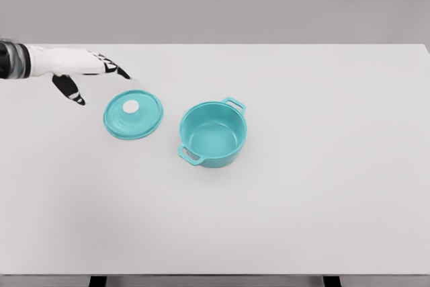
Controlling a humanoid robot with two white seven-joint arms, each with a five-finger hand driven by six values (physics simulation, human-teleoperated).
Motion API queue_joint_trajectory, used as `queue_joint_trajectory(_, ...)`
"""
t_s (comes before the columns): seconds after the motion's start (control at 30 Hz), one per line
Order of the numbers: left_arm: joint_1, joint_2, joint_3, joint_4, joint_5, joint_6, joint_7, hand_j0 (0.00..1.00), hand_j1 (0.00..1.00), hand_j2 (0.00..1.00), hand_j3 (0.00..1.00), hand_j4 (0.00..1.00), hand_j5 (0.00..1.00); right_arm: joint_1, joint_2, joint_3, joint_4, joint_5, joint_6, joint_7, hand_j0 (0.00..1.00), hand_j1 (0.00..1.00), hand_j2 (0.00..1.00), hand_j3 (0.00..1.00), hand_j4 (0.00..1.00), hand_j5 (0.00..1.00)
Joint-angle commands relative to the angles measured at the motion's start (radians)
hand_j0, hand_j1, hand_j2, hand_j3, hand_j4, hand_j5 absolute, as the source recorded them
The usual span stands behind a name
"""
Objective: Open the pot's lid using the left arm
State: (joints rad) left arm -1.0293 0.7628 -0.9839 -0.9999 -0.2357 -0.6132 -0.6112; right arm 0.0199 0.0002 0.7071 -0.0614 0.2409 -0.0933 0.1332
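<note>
White bench (322, 199) fills nearly the whole head view, with plain grey wall behind it, and we have plenty of bare surface to work over. Near the middle stands the teal pot (213, 134), upright and uncovered, its hollow showing, one handle toward the far right and one toward the near left. Just to its left, close to it but not touching, the matching lid (133, 115) lies flat on the bench with its white knob (130, 106) facing up.

Our left hand (79, 73) reaches in from the left edge, just beyond the lid's far left rim, fingers spread and loose, holding nothing; we judge it clear of the lid, though how high it sits above the bench we cannot tell. Our right arm does not show.

By our reading the lid is already off and set down, so the step in hand is simply a clean retreat. To do it well, we draw the hand up and leftward, fingers kept apart, so no fingertip catches the rim and slides the lid against the pot.
</note>
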Motion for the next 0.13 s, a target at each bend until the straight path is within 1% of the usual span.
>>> queue_joint_trajectory(0.0, 0.000, 0.017, 0.004, 0.075, 0.064, 0.002, 0.000, 1.00, 1.00, 1.00, 1.00, 1.00, 1.00, 0.000, 0.000, 0.000, 0.000, 0.000, 0.000, 0.000, 1.00, 1.00, 1.00, 1.00, 1.00, 1.00)
queue_joint_trajectory(0.1, 0.002, 0.015, 0.004, 0.092, 0.062, 0.002, 0.000, 1.00, 1.00, 1.00, 1.00, 1.00, 1.00, 0.000, 0.000, 0.000, 0.000, 0.000, 0.000, 0.000, 1.00, 1.00, 1.00, 1.00, 1.00, 1.00)
